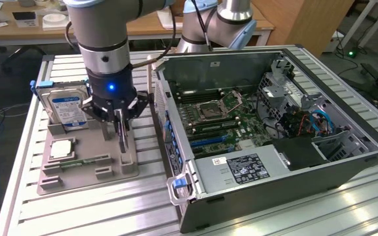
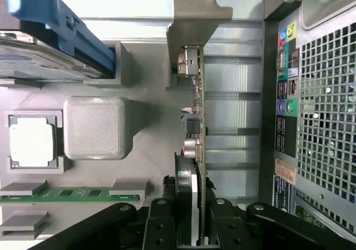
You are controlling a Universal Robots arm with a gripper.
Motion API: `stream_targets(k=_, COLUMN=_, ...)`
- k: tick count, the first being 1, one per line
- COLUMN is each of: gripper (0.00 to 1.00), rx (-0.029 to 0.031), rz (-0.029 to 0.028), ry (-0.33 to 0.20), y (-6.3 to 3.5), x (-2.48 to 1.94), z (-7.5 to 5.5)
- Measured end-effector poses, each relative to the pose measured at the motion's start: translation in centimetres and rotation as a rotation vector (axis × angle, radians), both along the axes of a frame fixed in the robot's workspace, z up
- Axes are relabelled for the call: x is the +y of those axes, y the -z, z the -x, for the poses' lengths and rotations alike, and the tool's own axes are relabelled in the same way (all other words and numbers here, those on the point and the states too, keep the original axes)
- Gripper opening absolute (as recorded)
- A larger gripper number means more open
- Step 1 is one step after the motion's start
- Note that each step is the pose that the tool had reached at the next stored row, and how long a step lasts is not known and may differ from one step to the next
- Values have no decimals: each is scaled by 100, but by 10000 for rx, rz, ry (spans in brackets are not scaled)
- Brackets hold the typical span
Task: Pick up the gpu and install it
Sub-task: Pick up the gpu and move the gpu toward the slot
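The gpu (image 2: 197,113) is seen edge-on in the wrist view as a thin dark card with small parts along it. Its pale metal bracket (image 2: 194,16) is at the end away from my fingers. My gripper (image 2: 192,228) is shut on the card's near end, one black finger on each face. In the exterior view my gripper (image 1: 120,129) hangs over the grey parts holder (image 1: 77,174), close beside the computer case's rear. The card's bracket (image 1: 151,76) stands upright just beyond it. I cannot tell whether the card is clear of its slot in the holder.
On the holder are a silver hard drive (image 1: 67,108) in a blue rail, a CPU (image 1: 62,148) and a green memory stick (image 1: 84,161). The open computer case (image 1: 346,167) lies to the exterior view's right, with its motherboard (image 1: 218,120) exposed. A second arm's base (image 1: 232,19) stands behind it.
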State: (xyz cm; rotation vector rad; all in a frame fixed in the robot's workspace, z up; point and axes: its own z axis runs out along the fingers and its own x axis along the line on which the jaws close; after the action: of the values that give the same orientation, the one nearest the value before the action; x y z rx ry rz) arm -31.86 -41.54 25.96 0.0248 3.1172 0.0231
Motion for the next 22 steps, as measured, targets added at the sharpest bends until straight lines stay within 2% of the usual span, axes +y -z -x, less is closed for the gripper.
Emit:
stream_targets(k=15, gripper=28, rx=0, rz=0, ry=0, y=-348, x=0, z=0)
stream_targets(k=22, gripper=28, rx=1, rz=0, ry=0, y=-563, x=0, z=0)
